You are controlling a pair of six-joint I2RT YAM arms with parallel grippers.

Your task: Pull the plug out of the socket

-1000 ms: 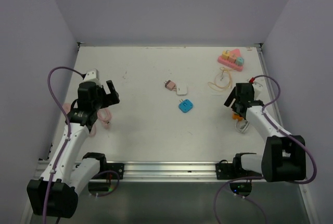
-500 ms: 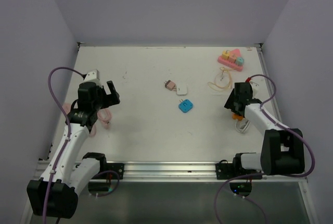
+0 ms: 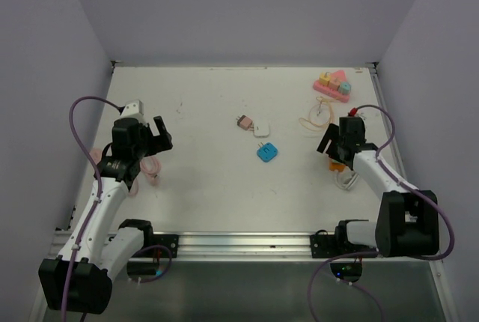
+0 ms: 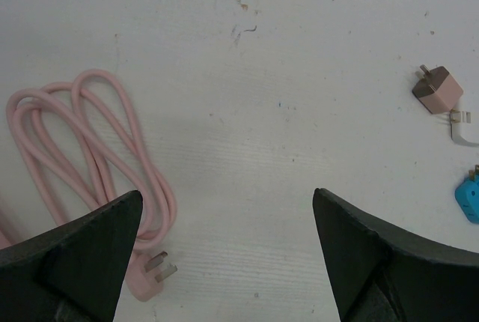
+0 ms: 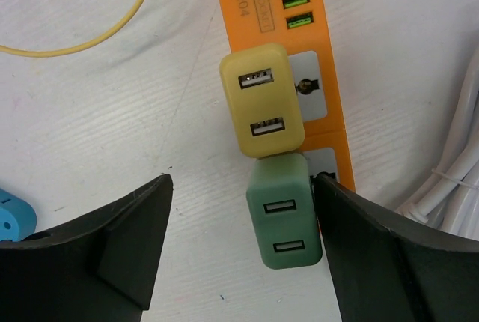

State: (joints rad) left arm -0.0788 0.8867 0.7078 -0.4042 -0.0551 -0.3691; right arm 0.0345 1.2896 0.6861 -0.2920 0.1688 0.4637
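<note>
Straddling the green plug (image 5: 284,213) with the right pincer (image 5: 243,210) spread, setting one finger just beside its 3 o'clock side and the other well apart at 9 o'clock, pinching nothing. Sitting in the orange socket strip (image 5: 277,0) near the worktop's (image 5: 112,112) 3 o'clock edge, touching the yellow plug (image 5: 262,101) at 12 o'clock. Hovering the left pincer (image 4: 224,262) spread wide above the pink cable (image 4: 90,150) at 9 o'clock

Your scuffed white table (image 3: 209,187): pink cable (image 4: 90,157) looped left; pink adapter (image 4: 438,90), blue adapter (image 3: 266,152) mid-table; orange power strip (image 5: 277,7), yellow cord (image 5: 45,53) right.
</note>
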